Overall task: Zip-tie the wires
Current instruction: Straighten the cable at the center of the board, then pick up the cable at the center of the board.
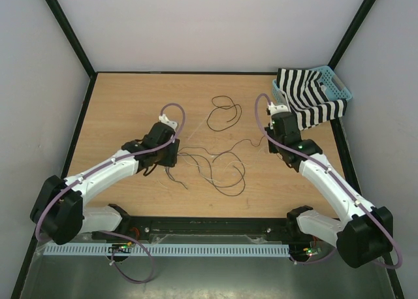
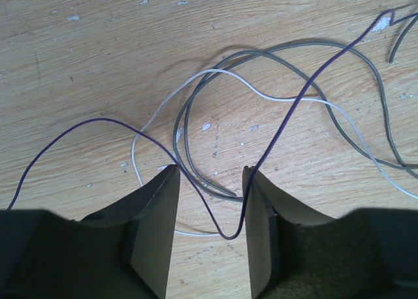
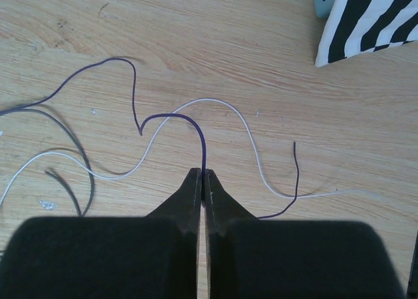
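Observation:
The wires lie as a loose tangle of thin strands on the wooden table between my arms, with a separate dark loop farther back. My left gripper stands open at the tangle's left end. In the left wrist view a purple wire dips in a U between the left gripper's parted fingers, beside grey wires and a white wire. My right gripper sits at the tangle's right end. The right gripper is shut on the purple wire. No zip tie shows.
A light blue basket holding a black-and-white striped cloth stands at the back right, close behind my right arm; the cloth's corner shows in the right wrist view. Walls enclose the table on three sides.

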You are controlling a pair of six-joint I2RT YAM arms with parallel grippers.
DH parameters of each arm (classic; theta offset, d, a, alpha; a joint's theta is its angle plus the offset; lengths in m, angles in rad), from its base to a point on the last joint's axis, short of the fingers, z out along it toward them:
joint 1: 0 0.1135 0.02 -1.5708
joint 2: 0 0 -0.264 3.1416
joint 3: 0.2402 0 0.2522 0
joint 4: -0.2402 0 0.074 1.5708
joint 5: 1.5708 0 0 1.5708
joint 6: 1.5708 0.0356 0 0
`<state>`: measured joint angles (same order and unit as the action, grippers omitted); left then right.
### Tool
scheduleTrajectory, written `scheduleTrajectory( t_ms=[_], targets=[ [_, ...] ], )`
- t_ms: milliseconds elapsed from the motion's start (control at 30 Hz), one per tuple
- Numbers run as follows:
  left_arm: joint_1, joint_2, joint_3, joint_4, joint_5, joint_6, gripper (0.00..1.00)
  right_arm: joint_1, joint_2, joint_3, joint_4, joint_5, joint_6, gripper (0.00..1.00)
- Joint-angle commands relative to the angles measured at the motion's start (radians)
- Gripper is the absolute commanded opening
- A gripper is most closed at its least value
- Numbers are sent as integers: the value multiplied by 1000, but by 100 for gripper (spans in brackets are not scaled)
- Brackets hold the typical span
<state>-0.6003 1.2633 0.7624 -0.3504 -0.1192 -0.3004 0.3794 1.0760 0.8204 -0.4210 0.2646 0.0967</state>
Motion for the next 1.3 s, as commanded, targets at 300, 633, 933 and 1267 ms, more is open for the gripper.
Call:
scheduleTrajectory(
  t_ms=[300, 633, 933, 1267],
  targets=[
    [45, -152, 34, -18, -27, 37, 80, -8, 24, 7, -8, 84, -3, 45],
    [58, -287, 87, -14, -2, 69, 99, -9, 31, 55, 36, -125, 25, 56],
    [134, -345, 236, 157, 58, 37, 99, -7, 178, 114, 338, -341, 160, 72],
    [145, -427, 181, 250, 170, 61, 99, -8, 659, 459, 386, -209, 163, 78]
  ],
)
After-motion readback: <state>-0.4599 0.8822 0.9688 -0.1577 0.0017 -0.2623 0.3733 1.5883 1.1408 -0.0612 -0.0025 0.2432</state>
